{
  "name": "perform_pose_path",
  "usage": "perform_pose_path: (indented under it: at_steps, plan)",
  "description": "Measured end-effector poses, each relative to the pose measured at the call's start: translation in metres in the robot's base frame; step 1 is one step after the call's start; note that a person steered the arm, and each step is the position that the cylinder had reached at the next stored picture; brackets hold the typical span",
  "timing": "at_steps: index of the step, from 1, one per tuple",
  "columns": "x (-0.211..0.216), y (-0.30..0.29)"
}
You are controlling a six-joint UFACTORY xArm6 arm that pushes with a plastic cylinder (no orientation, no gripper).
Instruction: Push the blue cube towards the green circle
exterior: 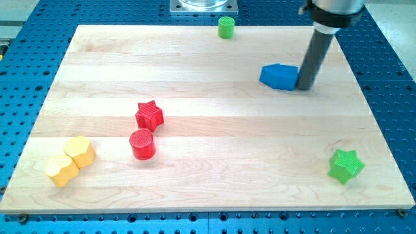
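1. The bench (214,97) is a pale wooden board filling most of the frame, set on a blue perforated base. There are no jaws on this arm, so nothing can be said of them being apart or together; the arm ends in a dark rod coming down from the upper right of the frame.
2. The blue cube (279,77) lies in the upper right part of the board, and my tip (303,88) stands at its right-hand side, touching it or just short of touching; I cannot tell which.
3. The green circle (225,27), a small cylinder, sits at the top edge of the board just right of centre, up and to the left of the blue cube.
4. I judge the push is set up roughly right: from the cube's right side a push sends it leftward. To do it well, the tip should press from slightly lower right, so the cube travels up and left rather than straight across. Keeping the contact centred should stop the cube spinning off.
5. A second blue block lies between cube and circle, against the cube's left side. The green star (345,165) is at lower right, the red star (149,115) and red cylinder (142,143) at left of centre, and two yellow blocks (70,160) at lower left, all well apart from the path.
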State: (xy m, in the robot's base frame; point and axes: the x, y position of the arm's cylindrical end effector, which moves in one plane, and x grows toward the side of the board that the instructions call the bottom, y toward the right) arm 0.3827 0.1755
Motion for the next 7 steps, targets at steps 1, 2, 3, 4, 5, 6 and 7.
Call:
perform_pose_path:
  at_steps: [1,2,3,4,5,6,7]
  plan:
    - [-0.017,-0.048]
    - [-0.051,-0.083]
    - [-0.046,-0.093]
    - [-0.006,-0.114]
    - [-0.038,-0.108]
    - [-0.083,-0.092]
    - [-0.067,-0.101]
